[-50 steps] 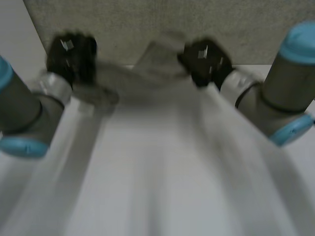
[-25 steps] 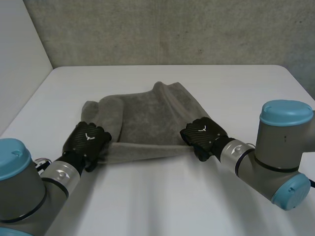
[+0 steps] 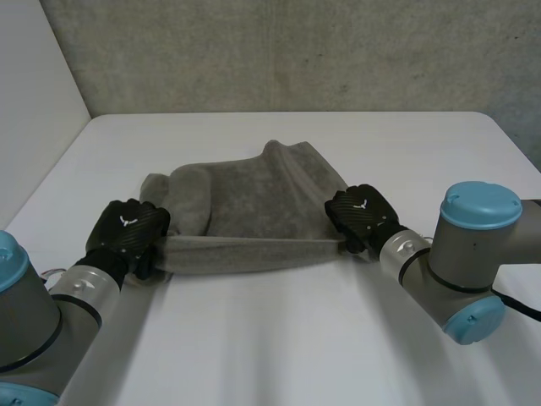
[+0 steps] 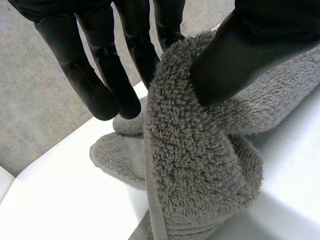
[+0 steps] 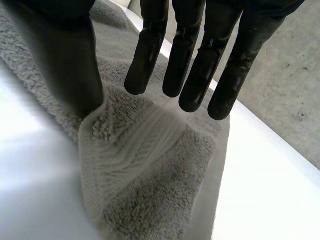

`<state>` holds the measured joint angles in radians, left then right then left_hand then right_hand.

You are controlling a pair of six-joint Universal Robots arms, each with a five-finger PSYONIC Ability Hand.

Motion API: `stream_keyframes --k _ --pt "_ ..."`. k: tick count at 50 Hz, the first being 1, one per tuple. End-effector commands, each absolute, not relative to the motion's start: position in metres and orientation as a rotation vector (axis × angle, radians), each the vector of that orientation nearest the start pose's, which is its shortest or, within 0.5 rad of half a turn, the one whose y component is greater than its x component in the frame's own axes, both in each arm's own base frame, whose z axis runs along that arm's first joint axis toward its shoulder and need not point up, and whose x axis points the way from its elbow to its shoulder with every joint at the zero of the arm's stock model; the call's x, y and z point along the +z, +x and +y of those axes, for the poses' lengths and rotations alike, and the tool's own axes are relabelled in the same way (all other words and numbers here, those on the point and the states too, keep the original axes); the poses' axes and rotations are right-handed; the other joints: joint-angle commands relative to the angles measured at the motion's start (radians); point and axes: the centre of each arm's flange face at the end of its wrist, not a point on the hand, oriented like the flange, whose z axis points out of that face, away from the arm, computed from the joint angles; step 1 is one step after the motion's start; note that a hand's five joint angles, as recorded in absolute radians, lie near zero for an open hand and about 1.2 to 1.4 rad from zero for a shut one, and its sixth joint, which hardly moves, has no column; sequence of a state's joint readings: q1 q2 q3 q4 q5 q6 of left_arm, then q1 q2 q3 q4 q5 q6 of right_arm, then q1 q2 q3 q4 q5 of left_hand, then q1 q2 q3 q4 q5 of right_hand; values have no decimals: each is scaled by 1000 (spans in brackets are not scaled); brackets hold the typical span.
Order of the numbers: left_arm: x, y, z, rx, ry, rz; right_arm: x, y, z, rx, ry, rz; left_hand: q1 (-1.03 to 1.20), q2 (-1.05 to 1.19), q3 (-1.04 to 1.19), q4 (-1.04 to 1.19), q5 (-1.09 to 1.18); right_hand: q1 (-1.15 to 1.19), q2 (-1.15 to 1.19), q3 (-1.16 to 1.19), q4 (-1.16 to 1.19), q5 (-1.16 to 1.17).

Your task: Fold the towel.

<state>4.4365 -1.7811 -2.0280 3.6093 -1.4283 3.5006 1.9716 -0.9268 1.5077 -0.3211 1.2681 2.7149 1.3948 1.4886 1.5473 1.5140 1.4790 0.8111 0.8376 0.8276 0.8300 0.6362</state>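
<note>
A grey towel lies bunched on the white table, its near edge drawn taut between my two hands. My left hand is at the towel's near left corner. In the left wrist view its thumb pinches a fold of the towel against one finger, while the other fingers stand straight beside it. My right hand is at the near right corner. In the right wrist view its fingers are straight and off the towel, and the thumb touches the cloth.
A grey concrete wall runs behind the table's far edge and a white panel stands at the left. Both arms reach in from the near corners. Bare tabletop lies in front of the towel and beyond it.
Both hands came down from high over the far side to the towel's near corners. The left hand shifted left, pulling the near edge taut. The right hand's fingers straightened off the cloth.
</note>
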Motion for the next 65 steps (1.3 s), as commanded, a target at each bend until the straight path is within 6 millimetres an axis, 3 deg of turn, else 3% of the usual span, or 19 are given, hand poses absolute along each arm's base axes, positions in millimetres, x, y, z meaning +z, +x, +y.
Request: stream_keyframes --k 1,23,29,30,31,32,34,37,40,41,42,43,44,45,46,48,51,56,65 --pt "156 -218 -241 -2027 910 2301 123 290 -296 -1735 -1163 2044 1 -92 -151 -118 -257 -112 -139 -129 -131 -112" --pt "157 -217 -242 -2026 902 2299 111 284 -297 -1615 -1172 2140 1 -92 -151 -118 -257 -162 -189 -179 -181 -162" --pt "157 -217 -242 -2026 902 2299 110 284 -297 -1619 -1162 2131 1 -92 -151 -118 -257 108 81 91 89 108" --pt "157 -217 -242 -2026 902 2299 111 283 -300 -1628 -1155 2131 1 -92 -151 -118 -257 279 253 263 260 279" --pt "157 -217 -243 -2028 902 2297 111 283 -300 -1628 -1155 2131 1 -92 -151 -118 -257 281 254 264 262 281" --pt "157 -217 -243 -2028 902 2297 112 282 -301 -1637 -1150 2131 1 -92 -151 -118 -257 508 481 491 489 508" --pt "157 -217 -243 -2028 902 2297 114 281 -304 -1652 -1141 2133 1 -92 -151 -118 -257 585 559 569 566 586" --pt "157 -217 -243 -2028 897 2296 121 270 -317 -1718 -1090 2164 1 -92 -151 -118 -257 585 559 569 566 586" --pt "157 -214 -245 -2026 883 2294 140 259 -324 -1793 -1020 2184 1 -92 -151 -118 -257 585 559 569 566 586" --pt "157 -214 -245 -2026 883 2294 159 255 -325 -1852 -985 2156 1 -92 -151 -118 -257 585 559 569 566 586" --pt "157 -213 -246 -2029 875 2289 160 255 -325 -1853 -985 2156 1 -92 -151 -118 -257 585 559 569 566 586" --pt "157 -213 -246 -2030 875 2289 178 251 -324 -1901 -949 2129 1 -92 -151 -118 -257 585 559 569 566 586" --pt "157 -212 -247 -2032 873 2285 192 245 -324 -1939 -913 2116 -111 -205 -264 -231 -370 585 559 569 566 586" --pt "156 -212 -247 -2032 871 2285 192 245 -324 -1939 -912 2116 -307 -401 -460 -427 -566 585 559 569 566 586" --pt "156 -212 -247 -2032 871 2285 204 239 -323 -1971 -888 2106 -309 -403 -462 -429 -568 585 559 569 566 586" --pt "153 -212 -247 -2021 874 2294 212 236 -320 -1990 -881 2094 -608 -701 -760 -727 -866 585 559 569 566 586" --pt "151 -213 -245 -2011 885 2301 221 233 -306 -1989 -898 2064 -650 -744 -802 -769 -909 585 559 569 566 586" --pt "144 -215 -238 -1984 918 2327 202 211 -291 -1903 -893 2134 -638 -732 -791 -757 -897 585 559 569 566 586" --pt "138 -221 -224 -1954 982 2355 190 205 -288 -1853 -890 2158 -603 -697 -755 -722 -862 585 559 569 566 586"
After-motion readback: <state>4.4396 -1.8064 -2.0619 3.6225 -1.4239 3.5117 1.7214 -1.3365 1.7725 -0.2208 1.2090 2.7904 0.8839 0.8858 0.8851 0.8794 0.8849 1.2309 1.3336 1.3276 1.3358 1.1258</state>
